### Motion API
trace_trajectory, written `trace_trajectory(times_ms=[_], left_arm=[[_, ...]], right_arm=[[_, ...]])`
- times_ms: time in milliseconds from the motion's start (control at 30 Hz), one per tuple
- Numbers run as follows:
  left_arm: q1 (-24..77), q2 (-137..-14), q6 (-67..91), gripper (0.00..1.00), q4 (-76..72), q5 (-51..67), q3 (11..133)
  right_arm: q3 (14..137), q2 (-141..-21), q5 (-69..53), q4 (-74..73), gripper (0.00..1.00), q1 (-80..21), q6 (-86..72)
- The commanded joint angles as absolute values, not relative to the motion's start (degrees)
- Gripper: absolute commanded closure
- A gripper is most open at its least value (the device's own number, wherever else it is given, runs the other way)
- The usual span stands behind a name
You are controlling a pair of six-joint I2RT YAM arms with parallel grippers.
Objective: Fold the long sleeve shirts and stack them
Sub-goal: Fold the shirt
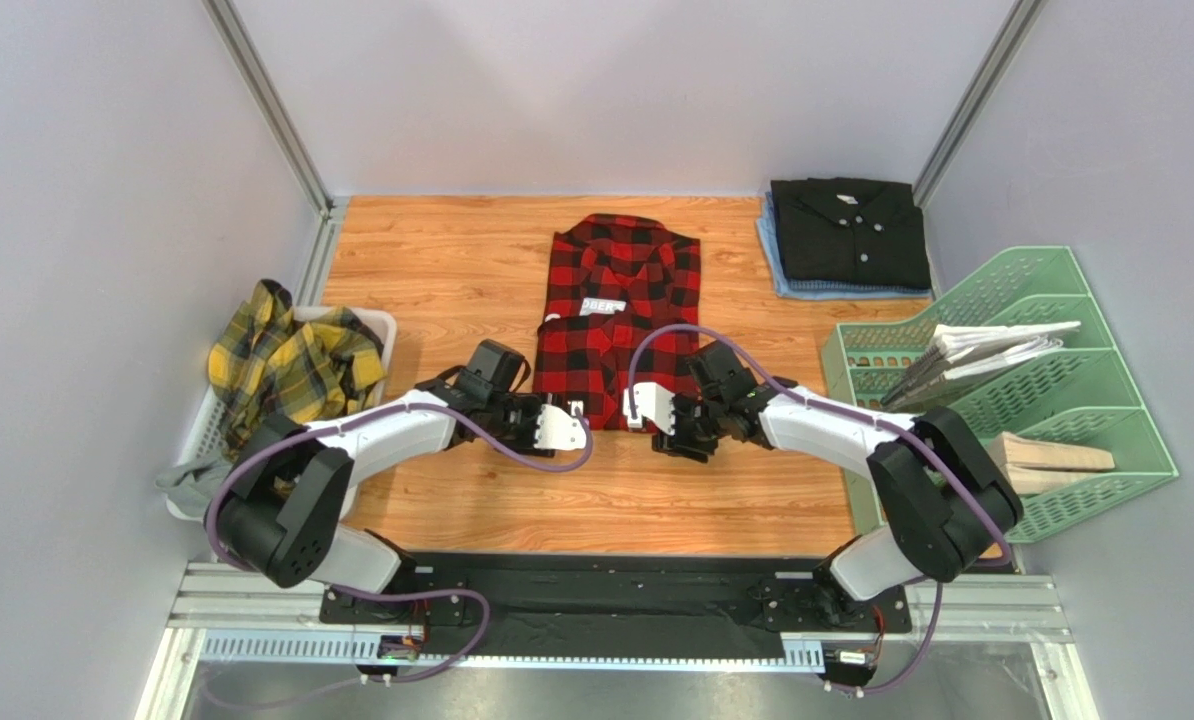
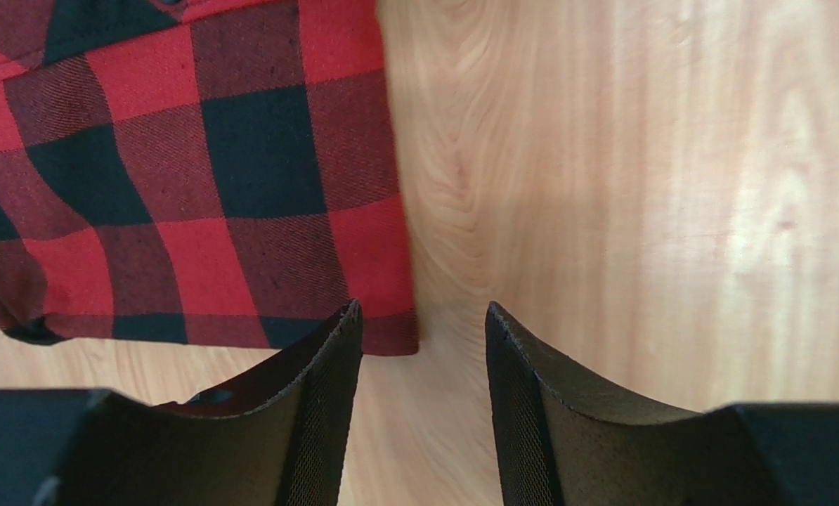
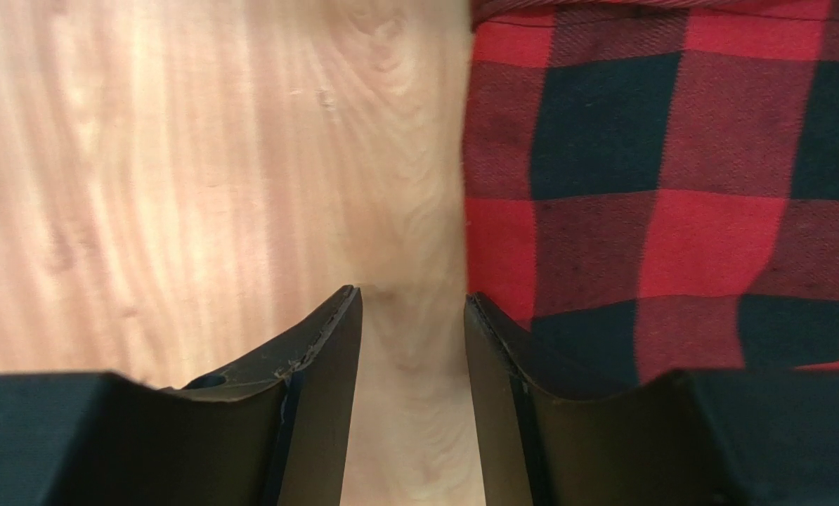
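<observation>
A red-and-black check shirt lies folded flat mid-table, collar away from me, white letters on its chest. My left gripper hovers open at the shirt's near left corner, with the shirt's corner between its fingertips. My right gripper is open at the near right corner, bare table in its gap. A plain black shirt lies folded at the back right on a blue cloth. A yellow-and-dark plaid shirt is bunched in a white basket at the left.
A green wire file rack holding papers and a wooden block stands at the right edge. Grey walls and metal posts close in the table on three sides. Bare wood lies in front of the red shirt.
</observation>
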State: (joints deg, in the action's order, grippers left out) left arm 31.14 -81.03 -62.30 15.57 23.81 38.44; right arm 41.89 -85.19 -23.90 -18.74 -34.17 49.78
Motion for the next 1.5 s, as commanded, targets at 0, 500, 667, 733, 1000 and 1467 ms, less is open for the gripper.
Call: trace_trajectory(times_ms=[0,500,667,733,1000,1467], left_arm=[[31.6,-84.5,-67.0,0.47,10.0,20.1,40.2],[31.6,-89.8,-66.5,1.00,11.7,17.8,44.0],[30.8,-85.1,-62.9,1.00,18.6,22.8,47.0],[30.8,-83.9,-62.1,1.00,21.9,24.6,48.4],[30.9,-78.3,-62.1,1.00,35.1,30.7,52.4],[25.1,-79.5,-60.2,1.00,65.0,43.4,70.1]], right_arm=[[42.3,-87.3,-16.4,-12.0,0.56,-35.7,53.8],[41.8,-86.8,-13.4,-14.0,1.00,-35.8,55.1],[44.8,-81.5,-16.3,-19.4,1.00,-34.6,49.7],[45.3,-79.5,-18.0,-20.9,1.00,-34.0,48.8],[47.5,-73.7,-21.6,-31.4,1.00,-32.7,46.4],[65.1,-73.5,-30.4,-51.5,1.00,-32.0,42.7]])
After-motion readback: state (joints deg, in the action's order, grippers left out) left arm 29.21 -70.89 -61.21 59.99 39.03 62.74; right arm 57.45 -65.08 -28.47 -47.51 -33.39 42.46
